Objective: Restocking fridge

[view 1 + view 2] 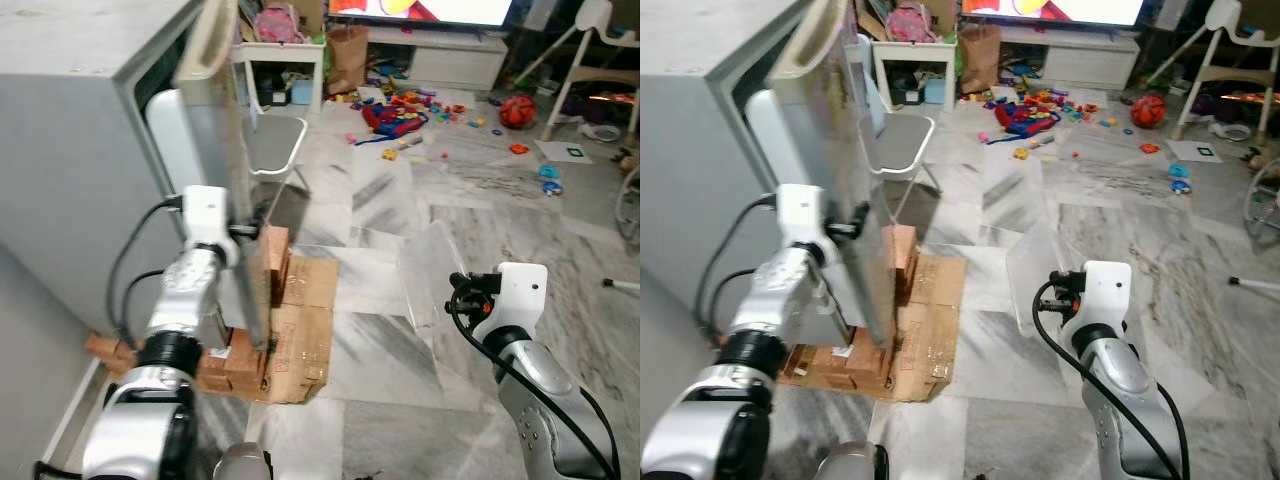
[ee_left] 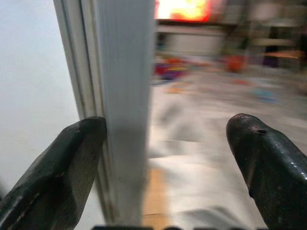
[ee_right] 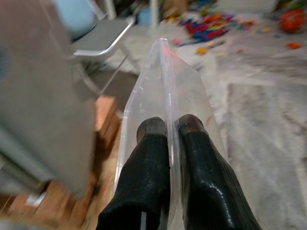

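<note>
The grey fridge (image 1: 70,150) stands on my left with its door (image 1: 232,190) swung partly open, edge toward me. My left gripper (image 2: 168,139) is open at that door edge (image 2: 124,96); one finger (image 2: 62,163) lies against the door's inner side and the other stands apart on the outer side. At lower right, my right gripper (image 3: 170,127) is shut on a clear plastic bin (image 3: 168,81), which sticks up and forward from the fingers (image 1: 435,270). The bin looks empty.
Red bricks (image 1: 272,255) and flattened cardboard (image 1: 305,335) lie at the fridge's foot. A grey chair (image 1: 275,140) stands just behind the door. Toys (image 1: 400,115) are scattered on the marble floor farther back, beside a white table (image 1: 280,60) and a high chair (image 1: 590,50).
</note>
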Controlling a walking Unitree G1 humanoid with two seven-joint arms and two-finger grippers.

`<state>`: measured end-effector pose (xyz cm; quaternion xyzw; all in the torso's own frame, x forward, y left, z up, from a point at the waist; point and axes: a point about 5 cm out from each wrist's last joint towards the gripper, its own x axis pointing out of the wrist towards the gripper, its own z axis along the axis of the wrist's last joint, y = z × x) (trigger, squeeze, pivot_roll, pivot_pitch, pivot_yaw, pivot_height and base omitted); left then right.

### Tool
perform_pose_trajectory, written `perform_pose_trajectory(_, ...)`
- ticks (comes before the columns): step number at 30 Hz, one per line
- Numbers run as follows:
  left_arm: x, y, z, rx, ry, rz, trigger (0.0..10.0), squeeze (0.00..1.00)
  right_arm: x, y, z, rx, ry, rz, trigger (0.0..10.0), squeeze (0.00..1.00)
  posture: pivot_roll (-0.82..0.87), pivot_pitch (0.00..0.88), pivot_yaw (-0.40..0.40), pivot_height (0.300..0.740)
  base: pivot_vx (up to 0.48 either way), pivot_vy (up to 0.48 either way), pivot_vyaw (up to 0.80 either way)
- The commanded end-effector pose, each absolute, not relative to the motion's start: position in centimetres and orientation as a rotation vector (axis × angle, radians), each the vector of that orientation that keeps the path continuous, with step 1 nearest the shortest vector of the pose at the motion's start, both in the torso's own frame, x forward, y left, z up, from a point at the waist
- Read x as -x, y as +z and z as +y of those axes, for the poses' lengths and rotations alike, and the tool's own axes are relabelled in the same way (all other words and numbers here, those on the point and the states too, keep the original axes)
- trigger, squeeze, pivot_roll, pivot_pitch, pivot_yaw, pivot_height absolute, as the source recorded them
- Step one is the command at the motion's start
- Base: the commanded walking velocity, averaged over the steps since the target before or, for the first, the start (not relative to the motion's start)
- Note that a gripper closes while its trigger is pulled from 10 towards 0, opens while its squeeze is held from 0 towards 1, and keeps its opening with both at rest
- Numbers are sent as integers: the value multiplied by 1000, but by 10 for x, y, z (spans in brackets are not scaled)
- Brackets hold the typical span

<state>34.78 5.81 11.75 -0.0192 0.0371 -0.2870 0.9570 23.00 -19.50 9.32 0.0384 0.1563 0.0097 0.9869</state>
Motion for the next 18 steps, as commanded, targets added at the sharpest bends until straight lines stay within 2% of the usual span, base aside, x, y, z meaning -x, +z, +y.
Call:
perform_pose_trajectory(1, -333, 159, -11, -19, -914, -65, 10000, 0, -229, 91, -189, -82, 48, 327, 10000, 0, -68, 0, 4, 740, 0, 0, 0)
perform_pose_trajectory(3, -311, 170, -45, -21, -1096, -102, 10000, 0, -227, 90, -189, -81, 44, 328, 10000, 0, -76, 0, 11, 740, 0, 0, 0)
perform_pose_trajectory(5, -291, 176, -64, -12, -1221, -129, 10000, 0, -227, 93, -188, -83, 36, 319, 10000, 0, -83, 0, 19, 740, 0, 0, 0)
perform_pose_trajectory(10, -285, 173, -58, 6, -1196, -126, 10000, 0, -231, 93, -190, -85, 13, 303, 10000, 0, -75, 0, 28, 740, 0, 0, 0)
perform_pose_trajectory(11, -288, 169, -50, -1, -1152, -115, 10000, 0, -232, 93, -191, -86, 11, 302, 10000, 0, -64, 0, 28, 740, 0, 0, 0)
perform_pose_trajectory(13, -306, 157, 0, -17, -879, -88, 10000, 0, -237, 89, -186, -94, 17, 300, 10000, 0, -33, 0, 18, 740, 0, 0, 0)
perform_pose_trajectory(15, -306, 157, 0, -17, -879, -88, 10000, 0, -237, 89, -186, -94, 17, 300, 10000, 0, -33, 0, 18, 740, 0, 0, 0)
perform_pose_trajectory(18, -324, 147, 56, -75, -574, -84, 10000, 0, -242, 93, -181, -105, 28, 276, 10000, 0, -13, 0, 6, 740, 0, 0, 0)
